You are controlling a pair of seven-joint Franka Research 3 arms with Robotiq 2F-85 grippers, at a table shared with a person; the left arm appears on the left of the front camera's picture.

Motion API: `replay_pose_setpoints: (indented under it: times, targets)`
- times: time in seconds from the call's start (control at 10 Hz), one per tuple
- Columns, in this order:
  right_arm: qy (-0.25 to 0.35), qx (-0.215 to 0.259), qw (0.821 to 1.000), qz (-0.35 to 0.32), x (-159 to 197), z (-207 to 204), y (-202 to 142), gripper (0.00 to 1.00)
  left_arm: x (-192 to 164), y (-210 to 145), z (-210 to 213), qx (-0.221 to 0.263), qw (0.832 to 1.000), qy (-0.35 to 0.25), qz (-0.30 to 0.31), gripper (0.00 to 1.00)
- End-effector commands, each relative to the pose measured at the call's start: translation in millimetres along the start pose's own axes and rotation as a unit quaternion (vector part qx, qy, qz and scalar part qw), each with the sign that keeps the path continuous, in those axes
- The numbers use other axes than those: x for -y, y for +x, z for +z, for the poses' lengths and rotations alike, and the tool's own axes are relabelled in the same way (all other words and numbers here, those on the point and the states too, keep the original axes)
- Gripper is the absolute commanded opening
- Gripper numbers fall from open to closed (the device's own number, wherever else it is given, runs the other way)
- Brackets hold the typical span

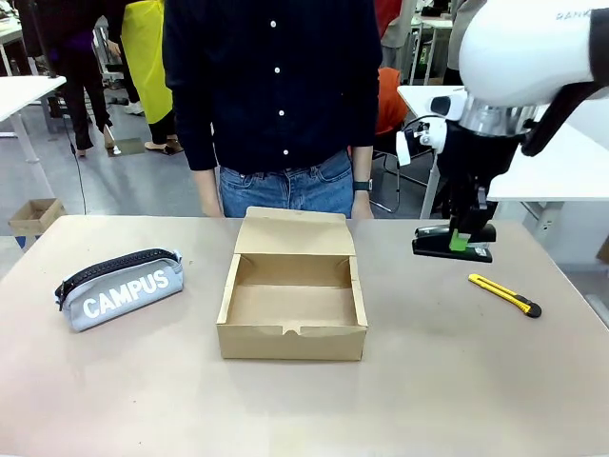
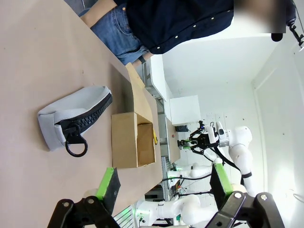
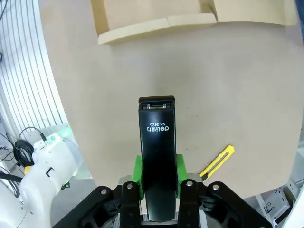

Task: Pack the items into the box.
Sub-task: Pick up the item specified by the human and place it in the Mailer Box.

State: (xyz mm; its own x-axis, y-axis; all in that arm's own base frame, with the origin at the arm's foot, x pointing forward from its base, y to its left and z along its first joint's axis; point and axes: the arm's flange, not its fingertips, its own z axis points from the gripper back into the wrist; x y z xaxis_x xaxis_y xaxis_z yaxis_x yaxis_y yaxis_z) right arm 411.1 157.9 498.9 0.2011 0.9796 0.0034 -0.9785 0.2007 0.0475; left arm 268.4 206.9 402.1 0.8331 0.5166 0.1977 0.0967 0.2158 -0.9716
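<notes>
My right gripper [image 1: 461, 242] is shut on the black stapler [image 1: 449, 248], holding it level above the table, right of the box. The right wrist view has the stapler [image 3: 158, 152] clamped between the green pads [image 3: 137, 176]. The yellow utility knife [image 1: 504, 294] lies on the table near the right edge, also seen as the knife [image 3: 216, 162] below the stapler. The brown cardboard box [image 1: 293, 297] stands open in the middle with its lid flap up toward the person. My left gripper [image 2: 164, 185] is open in the air, with the box [image 2: 134, 139] far ahead.
A grey "CAMPUS" zip pouch [image 1: 120, 289] lies on the table's left side, also in the left wrist view [image 2: 73, 122]. A person in a dark shirt [image 1: 274, 86] stands at the far edge behind the box. Bare table lies in front of the box.
</notes>
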Motion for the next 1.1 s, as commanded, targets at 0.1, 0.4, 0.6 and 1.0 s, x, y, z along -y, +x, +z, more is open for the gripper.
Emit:
replay_pose_setpoints:
  times: [0.1, 0.4, 0.6, 1.0]
  targets:
    - [-0.024, -0.012, 1.000, -0.001, -8.5, 10.3, 10.6, 0.32, 1.0, -1.3, -1.3, 0.006, 1.000, -0.013, -0.011, 1.00]
    - [-0.039, -0.014, 0.996, 0.076, -1.2, -24.9, 97.6, 0.32, 1.0, -1.3, -1.3, 0.006, 1.000, -0.013, -0.011, 1.00]
    - [-0.053, 0.018, 0.987, 0.153, -12.4, -50.6, 167.6, 0.32, 1.0, -1.3, -1.3, 0.006, 1.000, -0.013, -0.011, 1.00]
    - [-0.040, 0.023, 0.980, 0.193, -31.6, -69.7, 227.0, 0.32, 1.0, -1.3, -1.3, 0.006, 1.000, -0.013, -0.011, 1.00]
